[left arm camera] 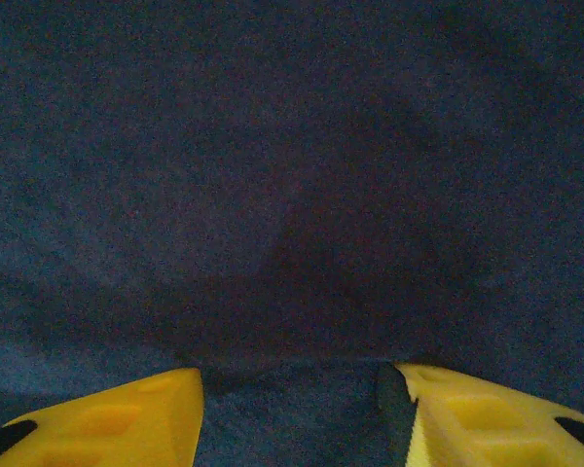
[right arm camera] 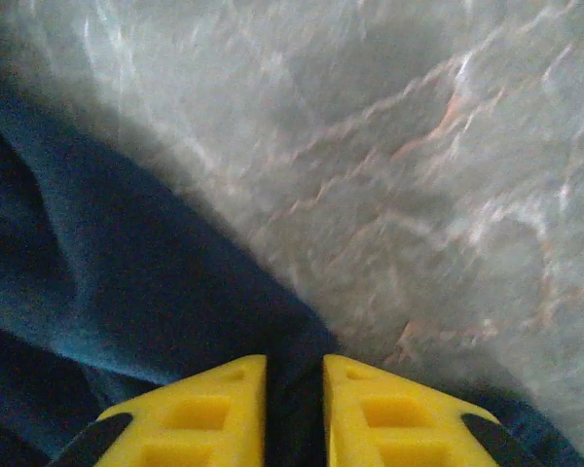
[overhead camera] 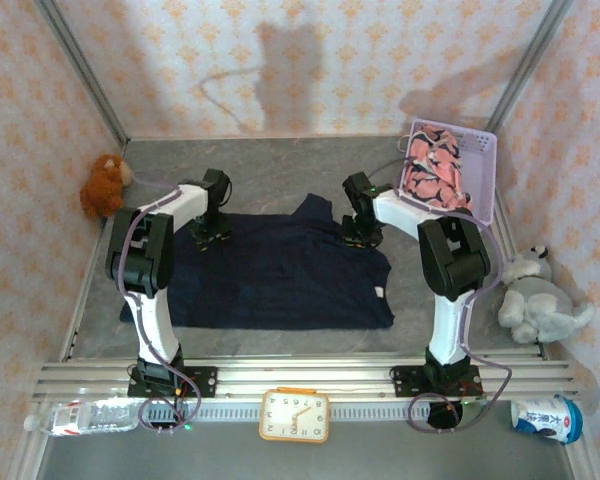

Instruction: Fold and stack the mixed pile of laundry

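Grey marbled table, and the large plain dark navy cloth garment lies spread flat mid-frame. Left end effector is on its upper left edge, released, fingers apart. Right end effector is at the upper right edge, fingers slightly apart. Smaller pink printed garment sits in the lavender perforated plastic basket, upper right.

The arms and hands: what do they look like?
Both the left arm and right arm have white segments with bulky black joints on black bases. A purplish cable loops along each. The left hand and right hand each have two chunky yellow fingers with moulded recesses and black patches.
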{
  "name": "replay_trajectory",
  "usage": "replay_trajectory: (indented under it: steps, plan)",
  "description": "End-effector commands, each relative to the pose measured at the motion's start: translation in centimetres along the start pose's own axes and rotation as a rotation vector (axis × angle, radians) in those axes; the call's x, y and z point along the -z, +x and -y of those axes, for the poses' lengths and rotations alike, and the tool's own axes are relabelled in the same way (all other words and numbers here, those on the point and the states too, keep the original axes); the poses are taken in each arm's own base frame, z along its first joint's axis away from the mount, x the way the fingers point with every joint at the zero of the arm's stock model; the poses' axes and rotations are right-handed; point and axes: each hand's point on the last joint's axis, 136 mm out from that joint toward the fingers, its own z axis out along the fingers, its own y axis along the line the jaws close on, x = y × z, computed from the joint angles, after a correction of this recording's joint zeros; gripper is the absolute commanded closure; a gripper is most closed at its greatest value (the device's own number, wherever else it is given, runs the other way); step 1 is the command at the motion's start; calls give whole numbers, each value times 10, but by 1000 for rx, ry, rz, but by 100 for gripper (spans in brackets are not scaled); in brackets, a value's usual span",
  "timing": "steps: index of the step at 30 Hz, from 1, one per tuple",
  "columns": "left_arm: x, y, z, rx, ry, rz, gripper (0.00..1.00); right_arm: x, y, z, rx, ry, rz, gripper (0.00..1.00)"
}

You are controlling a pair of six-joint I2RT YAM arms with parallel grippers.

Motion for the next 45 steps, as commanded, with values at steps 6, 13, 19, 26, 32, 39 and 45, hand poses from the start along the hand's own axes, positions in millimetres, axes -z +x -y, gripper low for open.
replay_trajectory:
  steps: [6,13,19,26,32,39,45]
  plan:
    - [-3,1,-11,-84,-75,-48,47,13,-47,-16,43,-76,82,66]
    - [-7,12,-17,-78,-80,-74,47,-25,-51,-20,71,-89,31,63]
    - [-13,23,-20,-45,-72,-94,47,-24,-59,-15,83,-45,40,92]
    - [-15,24,-24,-35,-83,-90,47,51,-62,-33,180,-73,162,100]
    - [-19,25,-26,-30,-94,-94,47,70,14,-65,284,-121,107,100]
    - [-20,27,-25,-26,-88,-100,47,36,114,-86,443,-180,-164,86]
    - [-16,24,-24,-33,-86,-93,47,59,76,-84,305,-301,-71,57]
